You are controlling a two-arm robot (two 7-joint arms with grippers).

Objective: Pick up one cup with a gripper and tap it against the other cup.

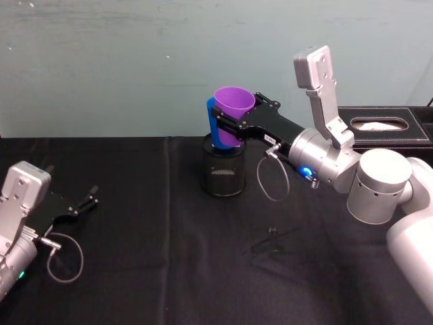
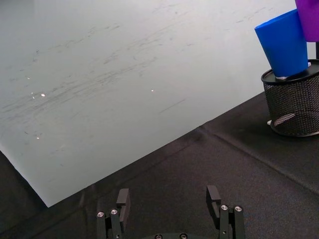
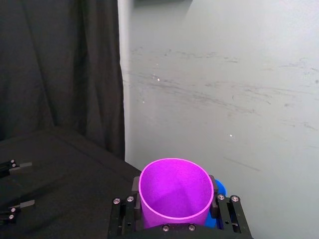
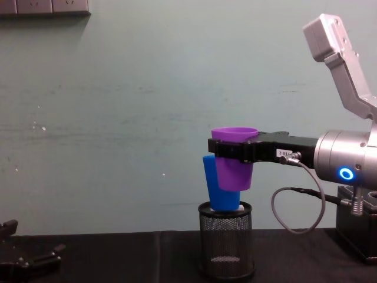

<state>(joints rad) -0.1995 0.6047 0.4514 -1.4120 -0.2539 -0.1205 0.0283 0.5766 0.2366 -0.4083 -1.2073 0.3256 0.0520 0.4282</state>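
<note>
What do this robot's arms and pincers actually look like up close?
Both arms are silver-grey metal cylinders ending in flat black two-fingered pincers. The right pincer is long, carries a small white label, and sits on a silver wrist with a glowing blue ring light; a thin grey cable loops beneath it and a grey boxy camera bracket rises above. The left pincer has the same grey bracket and looping cable.

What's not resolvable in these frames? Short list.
- Contact between the purple tapered plastic cup and the blue tapered plastic cup: in the chest view they overlap; touching or apart cannot be told.
- Blue cup in the right wrist view: only a sliver shows behind the purple one.
- Right gripper label: too small to read.
- Left gripper, parked on the table: open.
</note>
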